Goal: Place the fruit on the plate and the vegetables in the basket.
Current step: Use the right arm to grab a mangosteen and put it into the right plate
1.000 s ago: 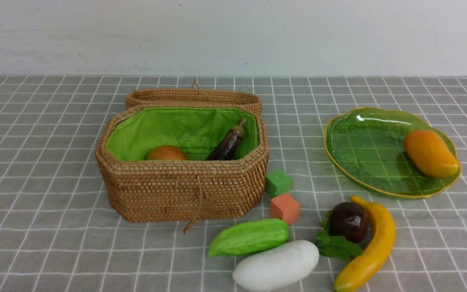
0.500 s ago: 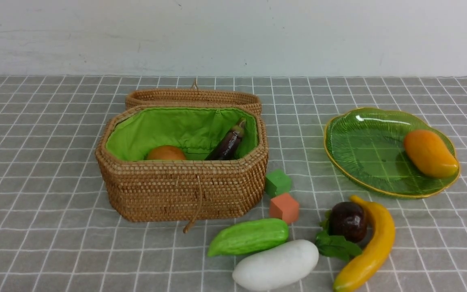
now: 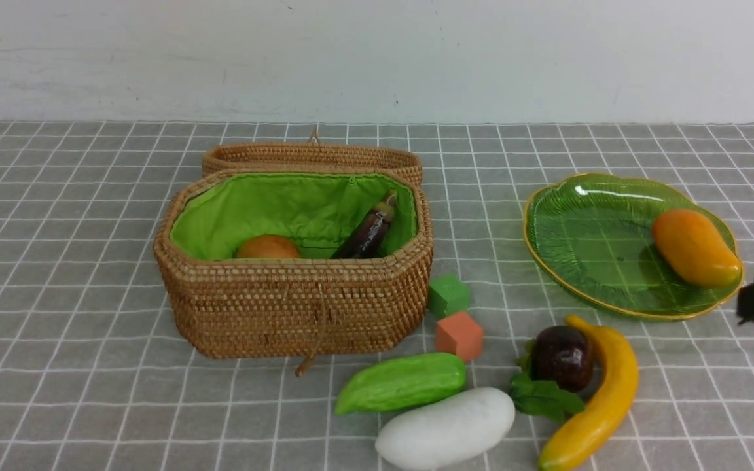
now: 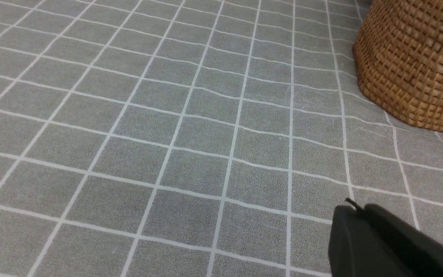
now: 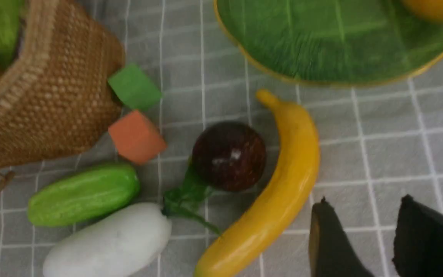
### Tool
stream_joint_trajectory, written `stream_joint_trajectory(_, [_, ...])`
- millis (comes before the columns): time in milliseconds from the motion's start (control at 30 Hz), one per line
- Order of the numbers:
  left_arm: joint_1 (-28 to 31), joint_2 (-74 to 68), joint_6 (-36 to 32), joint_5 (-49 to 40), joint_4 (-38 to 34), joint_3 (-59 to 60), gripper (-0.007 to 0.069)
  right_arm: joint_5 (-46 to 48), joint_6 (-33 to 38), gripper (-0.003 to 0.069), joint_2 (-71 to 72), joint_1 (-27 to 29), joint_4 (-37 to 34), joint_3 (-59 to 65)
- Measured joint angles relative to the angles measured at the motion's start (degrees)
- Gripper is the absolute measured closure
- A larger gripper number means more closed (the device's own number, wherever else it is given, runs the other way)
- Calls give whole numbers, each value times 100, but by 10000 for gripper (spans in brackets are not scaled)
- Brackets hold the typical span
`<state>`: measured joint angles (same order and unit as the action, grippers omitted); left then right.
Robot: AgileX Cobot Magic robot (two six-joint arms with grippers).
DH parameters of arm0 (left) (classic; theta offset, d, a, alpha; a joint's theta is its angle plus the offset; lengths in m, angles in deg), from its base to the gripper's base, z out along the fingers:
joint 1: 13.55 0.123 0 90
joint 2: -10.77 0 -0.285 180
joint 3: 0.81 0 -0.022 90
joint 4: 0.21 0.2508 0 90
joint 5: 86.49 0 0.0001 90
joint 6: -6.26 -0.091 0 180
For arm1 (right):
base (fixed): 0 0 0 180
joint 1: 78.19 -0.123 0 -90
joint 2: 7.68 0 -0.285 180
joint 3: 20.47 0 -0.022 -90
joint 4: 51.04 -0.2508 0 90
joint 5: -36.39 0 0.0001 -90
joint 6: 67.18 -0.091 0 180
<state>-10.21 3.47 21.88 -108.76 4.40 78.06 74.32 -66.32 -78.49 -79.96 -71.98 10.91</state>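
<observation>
Left tool (image 4: 356, 211): clenched and holding nothing. You see it only in its own wrist view, low over the bare grey checked worktop (image 3: 56, 327), with the basket's woven wall close by.
Right tool (image 5: 363, 215): released, fingers apart with only cloth showing between them. In the front view it sits at the far right edge, just beside the plate's near rim.
White gourd (image 3: 446, 428): nearest to you, lying on the worktop.
Banana (image 3: 596, 399): to the right of the white gourd, on the worktop, curving around the maroon fruit; its far tip is just short of the plate.
Light green gourd (image 3: 402, 381): just behind the white gourd, close against it.
Leafy bunch (image 3: 544, 396): between the white gourd and the banana, partly tucked under the maroon fruit.
Maroon fruit (image 3: 562, 356): on the worktop, against the banana's inner curve.
Orange cube (image 3: 459, 335) and green cube (image 3: 448, 294): beside the basket's right end, the green one farther off.
Basket (image 3: 292, 307): centre-left, open, green lining showing.
Tuber (image 3: 268, 247): inside the basket, left of middle.
Eggplant (image 3: 369, 232): inside the basket, leaning on the right wall.
Plate (image 3: 547, 261): to your right.
Mango (image 3: 696, 247): on the plate's right half.
Lid (image 3: 311, 157): folded back behind the basket.
</observation>
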Motion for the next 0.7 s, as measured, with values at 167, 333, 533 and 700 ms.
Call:
stream_joint_trajectory(167, [0, 0, 0, 0, 0, 0, 604, -28, -149, 302, -834, -15, -190, 0])
stream_joint_trajectory(333, [0, 0, 0, 0, 1, 0, 603, -185, 37, 132, -1748, -297, -503, -66])
stream_joint_trajectory(533, [0, 0, 0, 0, 1, 0, 596, -300, 225, 45, -2331, -651, -573, -494])
stream_joint_trajectory(700, [0, 0, 0, 0, 1, 0, 594, -414, -259, 73, -2575, -660, -242, -712])
